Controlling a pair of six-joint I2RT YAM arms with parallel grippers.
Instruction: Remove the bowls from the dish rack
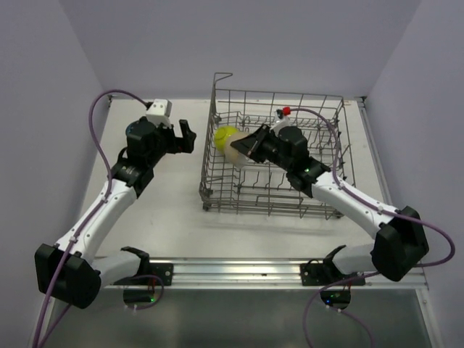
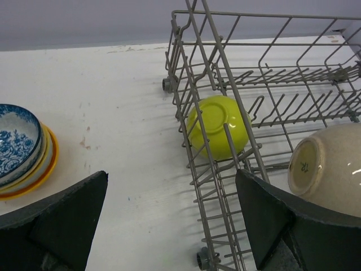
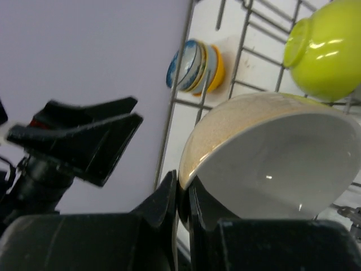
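Observation:
The grey wire dish rack [image 1: 270, 212] stands right of centre. A lime-yellow bowl [image 1: 225, 136] leans on its side among the tines at the rack's left end. My right gripper [image 1: 250, 145] is shut on the rim of a beige bowl [image 1: 238, 152], held tilted above the rack's left part beside the lime bowl. The right wrist view shows its fingers [image 3: 183, 197] pinching the beige bowl's [image 3: 271, 158] rim. My left gripper [image 1: 187, 135] hovers open just left of the rack. It holds nothing, and its fingers [image 2: 169, 226] point towards the rack's left side.
A stack of bowls [image 2: 22, 149], blue-patterned on top and orange-yellow at the bottom, sits on the table left of the rack [image 2: 256, 15]. The same stack [image 3: 197, 65] shows through the rack wires [image 3: 171, 113] in the right wrist view. Walls close in behind and at the sides.

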